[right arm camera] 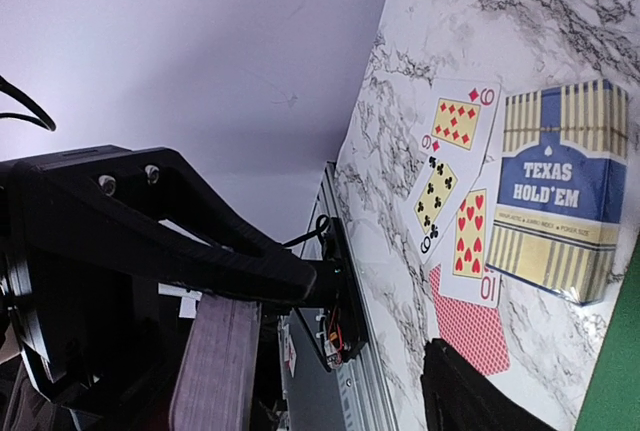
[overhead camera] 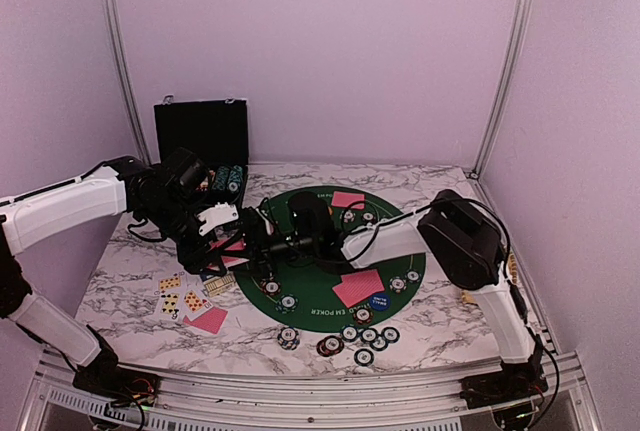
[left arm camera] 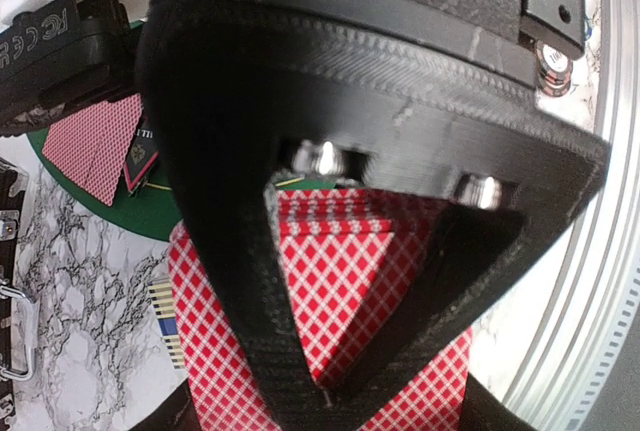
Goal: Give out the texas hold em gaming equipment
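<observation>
Your overhead view is lit softly and evenly from above; the arms throw only faint shadows on the marble table [overhead camera: 130, 281]; nothing glares there. Around the left gripper [left arm camera: 320, 396] the black fingers [left arm camera: 230, 281] lose detail in shadow; the cards [left arm camera: 340, 281] behind them stay sharp; the rail [left arm camera: 590, 281] to its right washes out and bows. Close to the right gripper [right arm camera: 372, 316] the card stack [right arm camera: 215, 371] blurs; the box [right arm camera: 560, 191] beyond it is crisp.

The left arm [overhead camera: 70, 206] and right arm [overhead camera: 385, 239] reach in to meet at mid-frame. The left gripper [left arm camera: 325, 396] is partly open around the red-backed card stack. The right gripper [right arm camera: 370, 321] faces it, jaws apart.
</observation>
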Robot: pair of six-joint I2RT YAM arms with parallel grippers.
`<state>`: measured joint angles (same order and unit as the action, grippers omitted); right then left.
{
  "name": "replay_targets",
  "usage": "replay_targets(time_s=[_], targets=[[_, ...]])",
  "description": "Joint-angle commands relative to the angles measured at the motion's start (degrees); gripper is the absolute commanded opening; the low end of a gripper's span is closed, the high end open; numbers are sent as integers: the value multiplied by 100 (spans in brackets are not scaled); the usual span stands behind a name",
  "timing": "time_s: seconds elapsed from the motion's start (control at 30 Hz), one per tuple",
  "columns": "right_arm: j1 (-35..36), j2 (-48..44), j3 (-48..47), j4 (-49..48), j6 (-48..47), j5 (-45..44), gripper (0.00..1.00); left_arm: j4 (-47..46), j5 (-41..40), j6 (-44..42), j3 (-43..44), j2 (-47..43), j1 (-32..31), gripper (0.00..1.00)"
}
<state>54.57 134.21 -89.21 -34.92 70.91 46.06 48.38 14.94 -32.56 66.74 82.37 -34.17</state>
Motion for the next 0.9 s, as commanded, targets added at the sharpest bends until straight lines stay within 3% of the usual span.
replay_targets(time_s=[0.0,0.53,0.87], targets=[[-99,-186,17,837,-522,-94,71,22,126,-14,181,-57,34,0],[-315,-669,264,1475,-1056,-214,59,22,127,-14,182,-72,34,0],[-315,-861,241,1540,-1138,-232,62,22,124,-23,190,-63,34,0]])
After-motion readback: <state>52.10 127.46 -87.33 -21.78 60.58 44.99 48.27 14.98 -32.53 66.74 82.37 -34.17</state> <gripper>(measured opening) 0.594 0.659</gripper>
